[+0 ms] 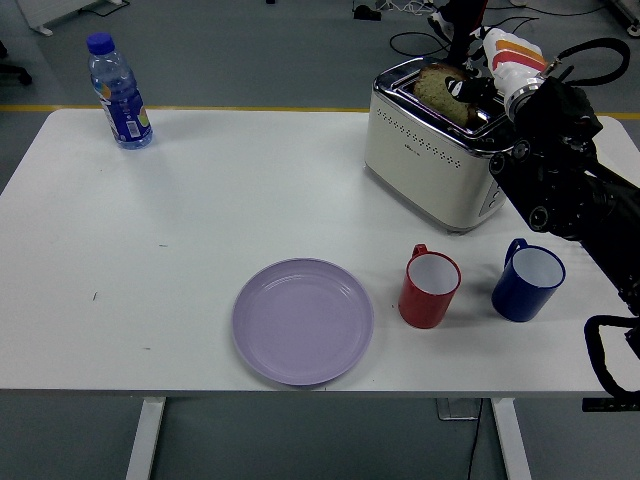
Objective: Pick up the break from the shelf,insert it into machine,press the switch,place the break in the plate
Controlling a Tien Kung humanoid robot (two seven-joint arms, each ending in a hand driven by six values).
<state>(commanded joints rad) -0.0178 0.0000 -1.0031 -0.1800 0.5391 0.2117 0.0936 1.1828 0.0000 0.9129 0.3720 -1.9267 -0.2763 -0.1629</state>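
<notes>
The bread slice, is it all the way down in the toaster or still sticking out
Sticking out. The bread slice rises above the slot of the toaster, with the right hand at its top edge.

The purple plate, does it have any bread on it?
No, the purple plate is bare; the bread is sticking up out of the toaster, with the right hand at it.
</notes>
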